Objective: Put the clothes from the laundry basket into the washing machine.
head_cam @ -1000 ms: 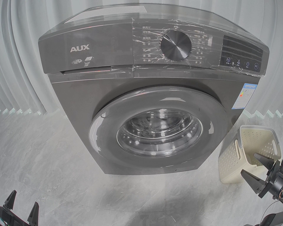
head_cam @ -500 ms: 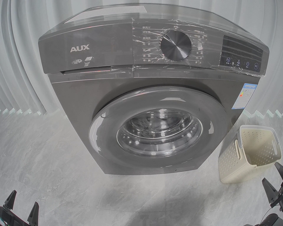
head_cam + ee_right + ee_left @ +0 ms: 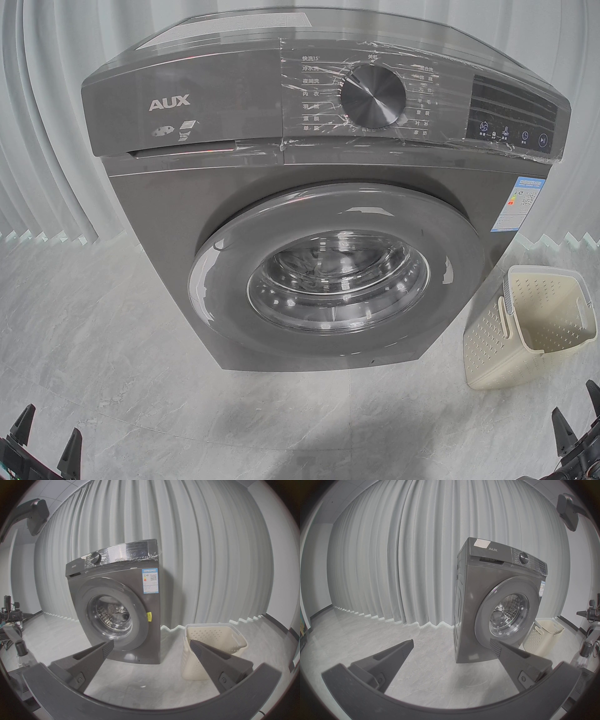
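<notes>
A grey front-loading washing machine [image 3: 325, 187] stands on the floor with its round door [image 3: 337, 278] shut; its drum shows through the glass. To its right sits a cream perforated laundry basket [image 3: 528, 328], and no clothes show inside it. My right gripper [image 3: 578, 412] is low at the bottom right, short of the basket, open and holding nothing. My left gripper [image 3: 47, 431] is low at the bottom left, open with nothing between its fingers. The machine [image 3: 115, 605] and basket [image 3: 214, 648] stand ahead of the right gripper [image 3: 151, 645]. The left gripper [image 3: 451, 645] faces the machine [image 3: 500, 598].
Pale pleated curtains [image 3: 37, 137] hang behind and beside the machine. The grey marbled tile floor [image 3: 112, 337] stretches wide in front and to the left. A dark baseboard [image 3: 278, 620] runs along the right wall.
My right gripper has drawn back and down from in front of the basket to the bottom right corner. The left gripper, the machine and the basket have stayed put.
</notes>
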### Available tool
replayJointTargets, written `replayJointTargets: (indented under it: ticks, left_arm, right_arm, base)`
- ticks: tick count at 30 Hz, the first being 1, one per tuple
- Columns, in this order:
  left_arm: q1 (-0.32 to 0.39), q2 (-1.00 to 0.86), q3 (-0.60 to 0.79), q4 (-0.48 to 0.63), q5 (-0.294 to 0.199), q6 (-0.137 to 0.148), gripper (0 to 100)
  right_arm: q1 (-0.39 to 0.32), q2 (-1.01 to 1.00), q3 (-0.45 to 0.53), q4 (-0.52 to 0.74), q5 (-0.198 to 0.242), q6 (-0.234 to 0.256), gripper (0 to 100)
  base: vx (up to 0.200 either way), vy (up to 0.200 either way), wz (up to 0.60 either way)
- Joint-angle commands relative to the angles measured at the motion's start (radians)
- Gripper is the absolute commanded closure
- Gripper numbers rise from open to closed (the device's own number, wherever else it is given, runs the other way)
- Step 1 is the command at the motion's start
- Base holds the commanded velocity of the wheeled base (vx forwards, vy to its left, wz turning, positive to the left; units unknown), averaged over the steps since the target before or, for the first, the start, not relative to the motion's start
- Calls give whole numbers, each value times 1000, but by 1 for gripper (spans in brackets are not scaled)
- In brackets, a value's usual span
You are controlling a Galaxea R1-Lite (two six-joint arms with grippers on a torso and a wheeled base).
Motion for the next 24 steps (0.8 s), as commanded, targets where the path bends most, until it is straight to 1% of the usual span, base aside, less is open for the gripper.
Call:
replayJointTargets:
  ticks: [1,3,4,5,6,8,11,12,15,19,24]
  left_arm:
    - [0,-15,15,-1,0,0,0]
    - [0,-15,15,1,0,-1,0]
    - [0,-15,15,1,0,-1,0]
    - [0,-15,15,1,2,0,0]
    - [0,-15,15,-1,0,0,0]
    - [0,-15,15,-1,0,0,0]
    - [0,-15,15,-1,0,5,0]
    - [0,-15,15,-1,0,7,0]
    - [0,-15,15,-1,0,7,0]
    - [0,-15,15,-1,0,10,0]
    - [0,-15,15,-1,0,7,0]
  right_arm:
    - [-10,-46,17,2,-54,-1,0]
    - [-9,-44,17,47,-144,-5,0]
    - [-9,-44,17,50,-147,-5,0]
    - [-9,-43,17,51,-130,-2,0]
    - [-10,-43,17,50,-123,-2,0]
    - [-9,-43,17,50,-124,-4,0]
    - [-7,-43,17,45,-104,-19,0]
    - [-9,-43,17,45,-89,-24,0]
    - [-7,-44,17,47,-83,-25,0]
    - [-7,-46,17,45,-86,-22,0]
    - [-7,-46,17,45,-84,-22,0]
  base:
    - [0,0,0]
    - [0,0,0]
    - [0,0,0]
    - [0,0,0]
    - [0,0,0]
    - [0,0,0]
    - [0,0,0]
    - [0,0,0]
    - [0,0,0]
    - [0,0,0]
    - [0,0,0]
